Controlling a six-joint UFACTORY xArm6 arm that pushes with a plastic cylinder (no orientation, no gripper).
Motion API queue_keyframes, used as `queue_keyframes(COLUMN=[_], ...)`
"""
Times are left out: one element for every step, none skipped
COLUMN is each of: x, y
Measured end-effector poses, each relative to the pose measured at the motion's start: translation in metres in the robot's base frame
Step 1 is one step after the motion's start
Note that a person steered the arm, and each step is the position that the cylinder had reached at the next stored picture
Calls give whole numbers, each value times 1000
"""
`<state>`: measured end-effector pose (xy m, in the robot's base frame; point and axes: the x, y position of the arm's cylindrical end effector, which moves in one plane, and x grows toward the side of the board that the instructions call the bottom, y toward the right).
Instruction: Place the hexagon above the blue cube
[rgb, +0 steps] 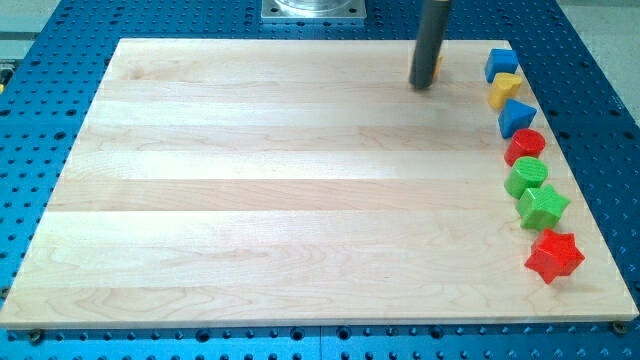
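Observation:
My tip (423, 86) rests on the wooden board (300, 200) near its top edge, right of centre. A small yellow block (439, 68), probably the hexagon, peeks out from behind the rod's right side, touching or very near it; its shape is mostly hidden. The blue cube (500, 63) sits at the board's top right corner, about a block's width to the right of the yellow piece and level with it.
A column of blocks runs down the right edge below the blue cube: a yellow heart-like block (505, 90), a blue block (516, 117), a red block (525, 145), a green round block (527, 177), a green star (543, 207) and a red star (554, 256).

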<state>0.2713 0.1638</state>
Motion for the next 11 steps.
queue_keyframes(x=[-25, -35, -62, -63, -55, -42, -42, -42, -46, -65, -80], y=[-1, -58, -23, 0, -7, 4, 65, 59, 15, 24, 29])
